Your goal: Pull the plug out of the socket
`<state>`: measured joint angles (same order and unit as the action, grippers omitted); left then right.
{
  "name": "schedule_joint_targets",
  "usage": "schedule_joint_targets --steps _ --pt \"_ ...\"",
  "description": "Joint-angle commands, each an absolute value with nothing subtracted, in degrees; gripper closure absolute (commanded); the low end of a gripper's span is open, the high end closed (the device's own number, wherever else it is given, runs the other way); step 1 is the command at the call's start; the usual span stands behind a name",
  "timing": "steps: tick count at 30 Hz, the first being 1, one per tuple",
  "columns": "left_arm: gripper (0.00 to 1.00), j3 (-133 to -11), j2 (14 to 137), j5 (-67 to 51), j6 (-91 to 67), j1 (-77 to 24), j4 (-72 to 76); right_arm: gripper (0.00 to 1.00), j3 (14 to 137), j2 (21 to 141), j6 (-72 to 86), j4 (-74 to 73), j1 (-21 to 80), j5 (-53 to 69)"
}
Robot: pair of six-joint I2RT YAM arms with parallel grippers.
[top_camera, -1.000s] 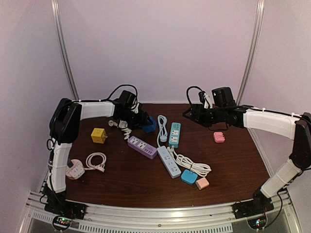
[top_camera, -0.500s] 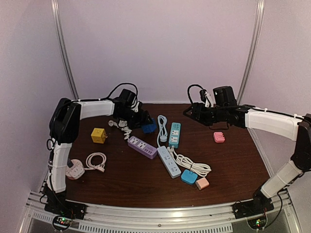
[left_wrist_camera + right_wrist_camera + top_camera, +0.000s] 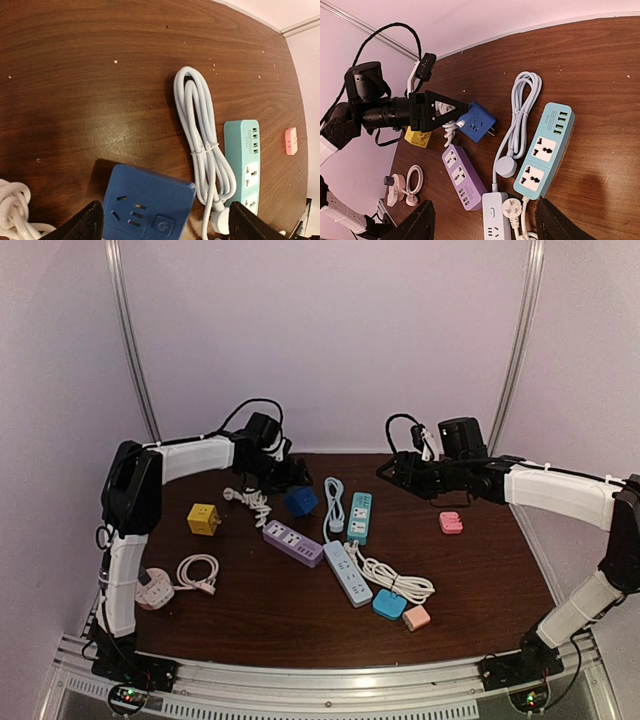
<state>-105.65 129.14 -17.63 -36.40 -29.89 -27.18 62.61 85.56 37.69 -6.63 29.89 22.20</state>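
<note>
The left gripper [image 3: 165,216] hangs low over the far left-centre of the table [image 3: 300,625] with its jaws spread wide and nothing held. The blue cube adapter [image 3: 147,207] sits tilted on the table directly under that gap, socket face up. In the left wrist view it sits close to one finger and clearly apart from the other. In the right wrist view its bare prongs point right, toward the coiled white cable [image 3: 334,502]. The teal power strip [image 3: 359,517] lies just right of that cable. The purple power strip [image 3: 292,542] lies just nearer than the adapter. The right gripper [image 3: 387,473] hovers above the far centre-right of the table, well apart from the adapter, its jaws also apart and empty.
</note>
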Motion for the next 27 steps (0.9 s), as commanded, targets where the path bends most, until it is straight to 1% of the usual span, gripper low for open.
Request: schedule_joint_targets --steps 1,8,14,21,24,27 --pt "0.13 -108.2 129.6 -13.3 -32.4 -29.2 -30.9 0.31 62.3 84.9 37.7 -5.5 30.3 21.3" --pt "0.15 -107.4 126.8 -5.8 -25.8 -30.8 -35.4 0.31 62.6 86.0 37.4 -5.4 30.5 21.3" --pt "0.26 -105.9 125.8 -2.5 -25.3 -31.0 -36.7 0.31 63.7 87.3 37.5 -5.2 31.0 21.6" --pt "0.24 -102.6 120.3 0.6 -26.2 -31.3 -35.2 0.29 64.1 87.4 35.6 -6.9 32.0 19.5" --pt "0.21 -97.9 115.2 2.5 -28.5 -31.3 -33.7 0.27 64.2 87.4 34.5 -7.8 32.6 18.4" --pt "0.20 -91.5 108.9 4.6 -31.4 -31.3 -32.4 0.24 64.2 87.3 33.5 -8.6 33.3 17.3"
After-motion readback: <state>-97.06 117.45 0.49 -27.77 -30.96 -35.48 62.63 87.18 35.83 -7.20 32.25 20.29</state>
